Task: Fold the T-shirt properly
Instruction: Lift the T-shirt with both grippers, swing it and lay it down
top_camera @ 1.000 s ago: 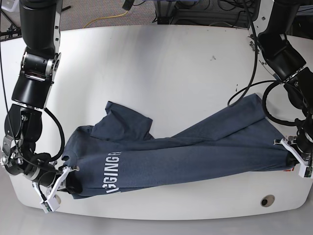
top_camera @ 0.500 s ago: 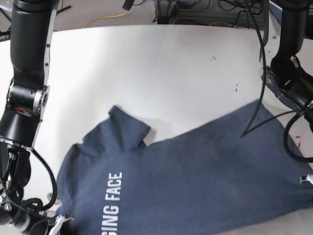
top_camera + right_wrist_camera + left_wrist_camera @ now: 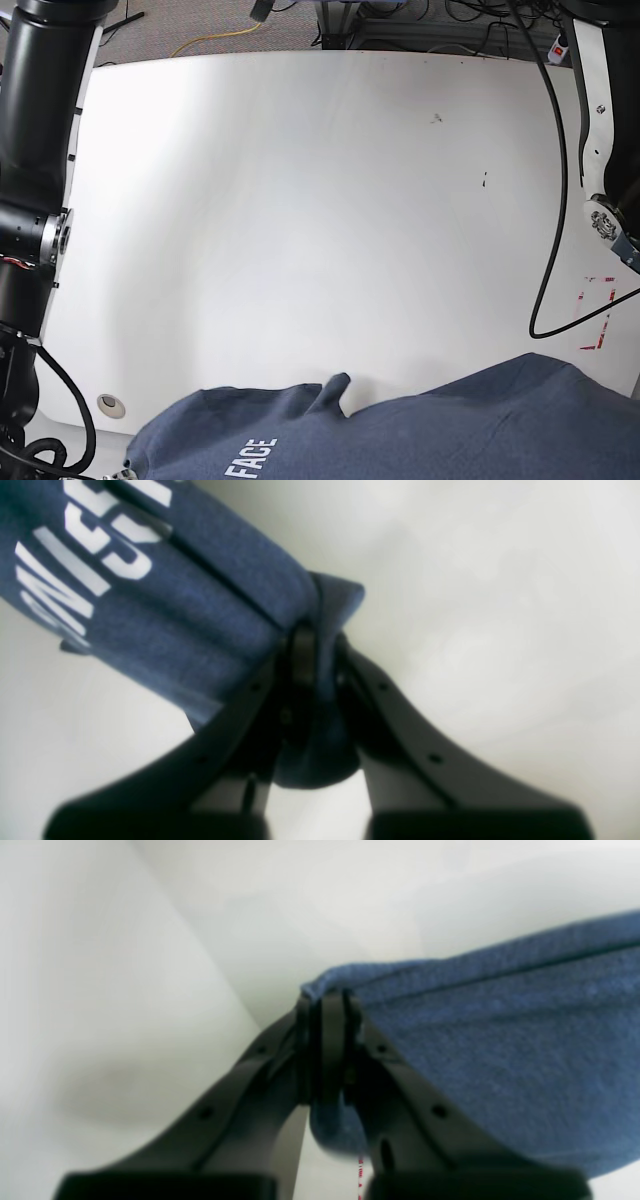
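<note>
The dark navy T-shirt hangs lifted close to the base camera, filling the bottom of that view, with white "FACE" lettering at its lower left. In the left wrist view my left gripper is shut on a corner of the T-shirt, whose cloth stretches off to the right. In the right wrist view my right gripper is shut on a bunched edge of the T-shirt, white letters showing at the upper left. Neither gripper's fingers show in the base view.
The white table spreads below the shirt. A round hole sits near its left edge and red tape marks at its right. Black cables hang along the right arm; the other arm's column stands at the left.
Both arms have raised the shirt off the table toward the camera. It now hangs low in the base view and both grippers have left that view.
</note>
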{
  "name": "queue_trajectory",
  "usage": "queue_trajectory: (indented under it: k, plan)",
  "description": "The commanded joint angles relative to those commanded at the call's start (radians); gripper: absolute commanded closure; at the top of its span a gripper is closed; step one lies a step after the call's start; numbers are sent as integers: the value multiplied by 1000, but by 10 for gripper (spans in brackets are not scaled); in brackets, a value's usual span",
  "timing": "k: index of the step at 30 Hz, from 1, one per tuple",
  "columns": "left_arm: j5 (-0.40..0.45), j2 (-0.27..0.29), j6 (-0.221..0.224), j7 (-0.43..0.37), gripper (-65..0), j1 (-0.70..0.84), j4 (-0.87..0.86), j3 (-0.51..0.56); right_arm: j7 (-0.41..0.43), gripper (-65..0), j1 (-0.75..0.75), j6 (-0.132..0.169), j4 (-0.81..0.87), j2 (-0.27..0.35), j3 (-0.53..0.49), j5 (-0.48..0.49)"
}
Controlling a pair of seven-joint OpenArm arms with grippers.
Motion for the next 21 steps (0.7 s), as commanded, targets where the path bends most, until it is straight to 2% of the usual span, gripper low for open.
queue_trajectory:
  k: [3, 8, 10, 17, 21]
  plan:
    - [-2, 3, 0, 0, 0, 95, 28, -11, -14, 0, -109, 0, 64, 0, 107, -2]
    - [-8, 11, 0, -6, 0, 278, 66, -77, -20, 0, -323, 0, 146, -6, 193, -2]
    - [-38, 21, 0, -14, 0, 338, 66, -80, -15, 0, -409, 0, 175, -14, 227, -2]
    - [-143, 38, 0, -31, 0, 578, 147, -132, -15, 0, -639, 0, 307, -77, 311, -2]
    - [-157, 57, 0, -29, 0, 710, 233, -137, -18, 0, -774, 0, 394, -87, 315, -2]
